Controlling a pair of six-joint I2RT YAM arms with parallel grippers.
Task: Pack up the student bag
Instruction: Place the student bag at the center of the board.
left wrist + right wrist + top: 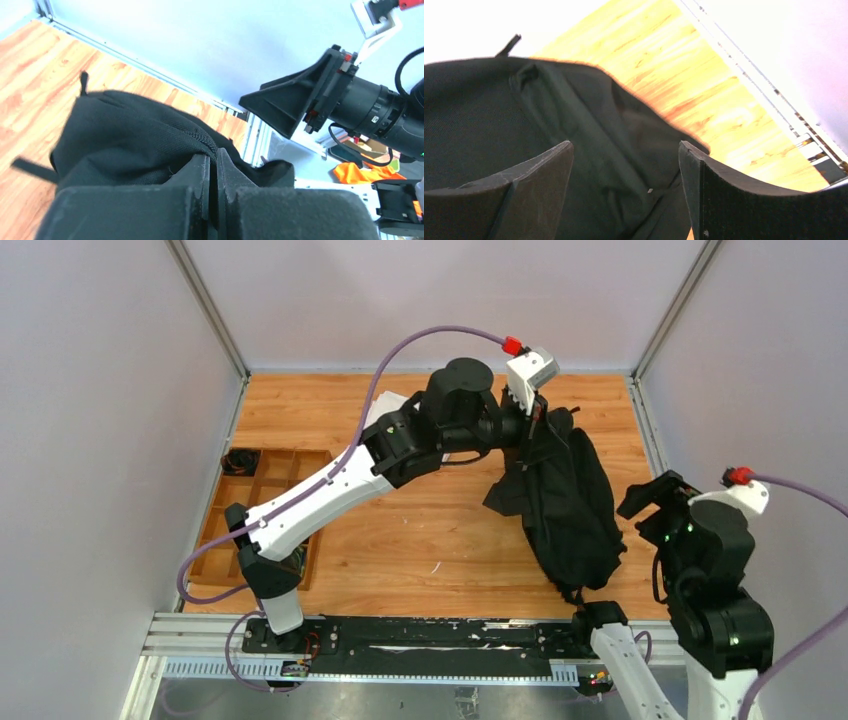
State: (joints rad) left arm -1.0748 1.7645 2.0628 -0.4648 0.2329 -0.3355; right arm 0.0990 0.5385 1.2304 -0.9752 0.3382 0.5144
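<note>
The student bag [565, 500], a soft black backpack, lies crumpled on the right half of the wooden table, its far end lifted. My left gripper [535, 425] is at that far top edge, shut on a fold of the bag's fabric. In the left wrist view the fingers [200, 172] pinch the bag's stitched rim [200, 137]. My right gripper [650, 505] hovers just right of the bag, open. In the right wrist view its fingers [704, 185] stand wide apart over the bag [499, 120], with nothing between them.
A wooden compartment tray [262, 510] sits at the table's left edge, with a small black item [240, 460] in a far cell. A flat white sheet [385, 405] shows behind the left arm. Metal frame rails border the table.
</note>
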